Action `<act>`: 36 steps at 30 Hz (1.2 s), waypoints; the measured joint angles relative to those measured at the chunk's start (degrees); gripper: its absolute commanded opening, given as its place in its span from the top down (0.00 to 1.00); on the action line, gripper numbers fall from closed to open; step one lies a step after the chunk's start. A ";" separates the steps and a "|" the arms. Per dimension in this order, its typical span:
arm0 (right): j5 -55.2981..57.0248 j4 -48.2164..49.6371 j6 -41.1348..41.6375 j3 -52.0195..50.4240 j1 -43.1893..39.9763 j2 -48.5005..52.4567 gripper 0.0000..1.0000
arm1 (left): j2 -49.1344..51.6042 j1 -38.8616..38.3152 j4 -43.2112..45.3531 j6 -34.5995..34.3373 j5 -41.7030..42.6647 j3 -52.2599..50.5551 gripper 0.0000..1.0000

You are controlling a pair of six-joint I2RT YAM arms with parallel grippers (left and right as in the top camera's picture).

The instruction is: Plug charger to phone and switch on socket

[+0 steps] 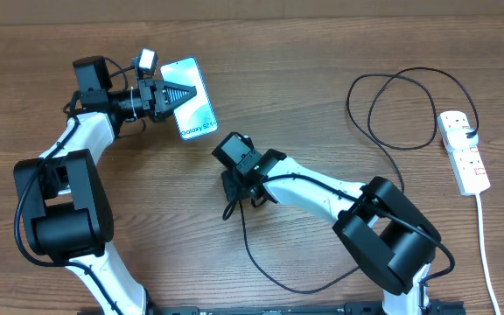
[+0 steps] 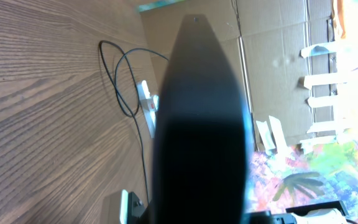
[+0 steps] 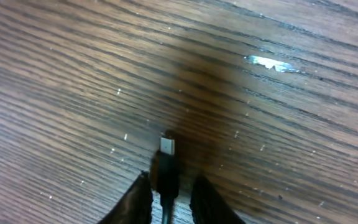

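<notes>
The phone (image 1: 198,114) is being gripped by the left claw (image 1: 182,93). The charger tip (image 3: 167,147) is being straddled by the right claw (image 3: 170,185), and whether it is clamped cannot be told. Pinched loosely, it could be twisted askew.

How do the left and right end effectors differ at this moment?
The left end effector is shut on the phone; the right end effector straddles the tip of the charger, with a gap on one side. The left one lies sideways, the right one points down at the table. Both are dark and two-fingered.
</notes>
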 measured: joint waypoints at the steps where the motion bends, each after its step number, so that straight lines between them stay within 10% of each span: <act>1: -0.35 -0.09 0.11 0.00 -0.20 0.00 0.86 | 0.00 0.00 0.00 0.00 0.00 0.00 0.95; 22: -2.34 0.00 0.31 -0.02 -0.85 0.00 0.96 | 0.00 0.00 0.00 0.02 0.00 0.00 0.96; 36: -39.69 9.44 0.28 -0.31 -10.32 -4.70 0.96 | 0.00 0.00 0.00 -0.33 0.04 0.00 0.96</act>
